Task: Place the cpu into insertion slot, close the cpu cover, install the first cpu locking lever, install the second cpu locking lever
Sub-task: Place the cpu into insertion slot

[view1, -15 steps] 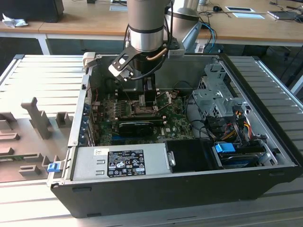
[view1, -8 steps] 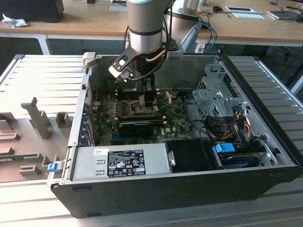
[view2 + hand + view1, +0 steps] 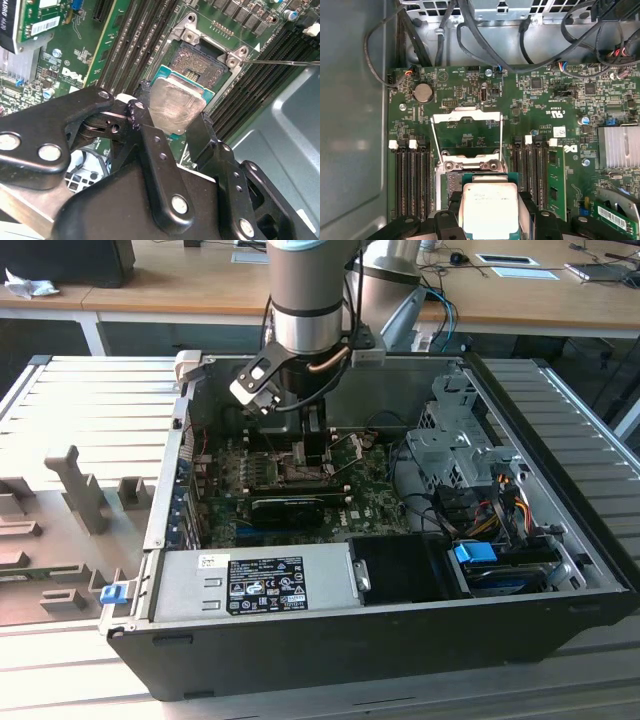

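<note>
Pincer point(image 3: 311, 455) reaches down from the arm into the open computer case point(image 3: 400, 640), over the middle of the motherboard point(image 3: 375, 490), nearer the case's far wall in the exterior view.

In the second wrist view the pincer point(image 3: 172, 120) is clamped on the cpu point(image 3: 174, 106), with one black finger point(image 3: 149, 131) on each of two opposite edges and the silver lid facing the camera. The chip hangs just above the insertion slot point(image 3: 200, 62) and overlaps its near edge. As far as I can tell, the two are apart. Memory slots point(image 3: 132, 45) run along both sides of the slot.

In the first wrist view the cpu point(image 3: 490, 207) sits between the fingers point(image 3: 452, 205), and the slot point(image 3: 450, 181) shows just beyond it. The cpu cover point(image 3: 466, 117) stands swung open past the slot's far edge.

I judge the chip light, stiff and fragile, with a smooth lid that is likely slippery. The edge hold suits it, since it keeps the fingers off the underside contacts.
</note>
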`<state>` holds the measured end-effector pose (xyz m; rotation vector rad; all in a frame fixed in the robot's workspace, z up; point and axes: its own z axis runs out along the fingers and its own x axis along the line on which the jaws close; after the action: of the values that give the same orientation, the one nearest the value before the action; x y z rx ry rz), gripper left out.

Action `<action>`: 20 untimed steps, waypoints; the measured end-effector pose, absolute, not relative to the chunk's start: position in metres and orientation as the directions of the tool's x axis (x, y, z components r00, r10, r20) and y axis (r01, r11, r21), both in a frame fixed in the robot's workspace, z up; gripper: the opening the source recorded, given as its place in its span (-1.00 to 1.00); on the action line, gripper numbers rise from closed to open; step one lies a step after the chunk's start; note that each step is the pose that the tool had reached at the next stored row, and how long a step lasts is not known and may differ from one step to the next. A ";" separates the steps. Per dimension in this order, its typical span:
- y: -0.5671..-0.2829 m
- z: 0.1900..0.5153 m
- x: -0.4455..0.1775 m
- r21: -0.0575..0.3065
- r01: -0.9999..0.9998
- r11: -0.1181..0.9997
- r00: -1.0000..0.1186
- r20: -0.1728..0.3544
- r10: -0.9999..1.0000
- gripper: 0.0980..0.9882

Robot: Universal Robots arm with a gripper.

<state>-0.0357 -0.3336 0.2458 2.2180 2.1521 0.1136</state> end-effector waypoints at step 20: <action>-0.320 0.211 -0.045 0.086 0.996 -0.015 0.013 0.020 1.000 -0.03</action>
<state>-0.0451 -0.3202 0.2105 2.2017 2.1712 0.1164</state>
